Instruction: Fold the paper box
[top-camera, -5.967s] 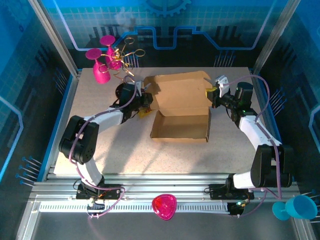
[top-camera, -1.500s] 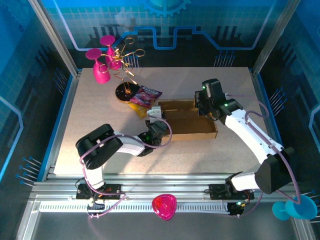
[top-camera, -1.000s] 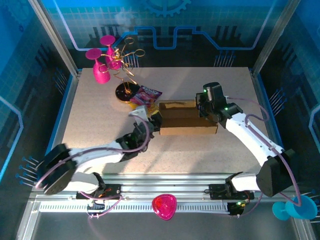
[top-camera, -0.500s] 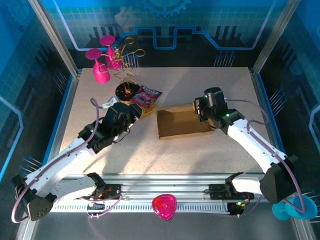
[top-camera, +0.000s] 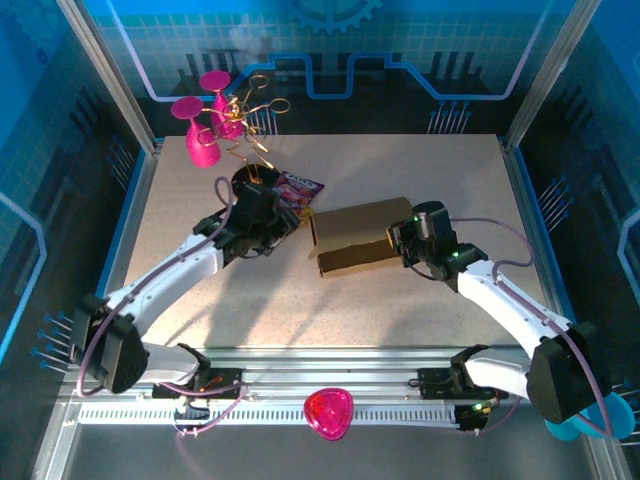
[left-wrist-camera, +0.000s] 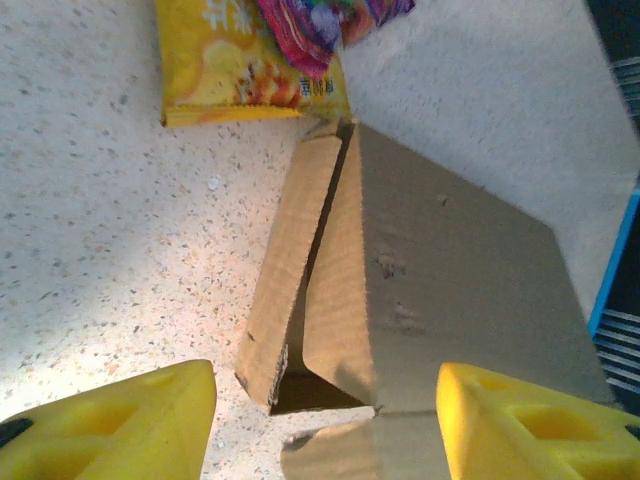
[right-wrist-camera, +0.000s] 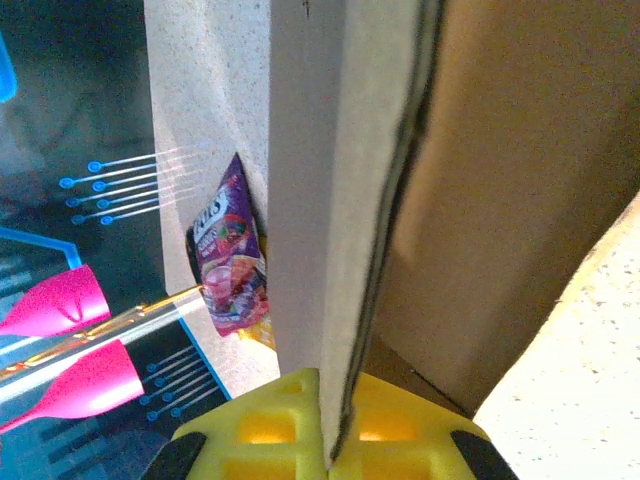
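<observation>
The paper box sits about mid-table, a bit right of centre, turned slightly askew. Its big brown top panel is only partly folded over the shallow tray, still raised. In the left wrist view the box isn't fully shut at the near corner. A side flap stands apart from the top panel and you can see a dark gap between them.

The right gripper is on the box's right end. In its own camera the yellow fingers are pinched on a cardboard edge that runs straight up between them.

The left gripper is just off the box's left end, not touching it as far as I can see. Its jaws are spread wide, one yellow finger at each bottom corner of the left wrist view and the box corner beyond them.

The purple-yellow snack packet lies just beside the box's far-left corner. Behind it there's a black disc with gold wire and pink goblets at the table's far-left corner.
</observation>
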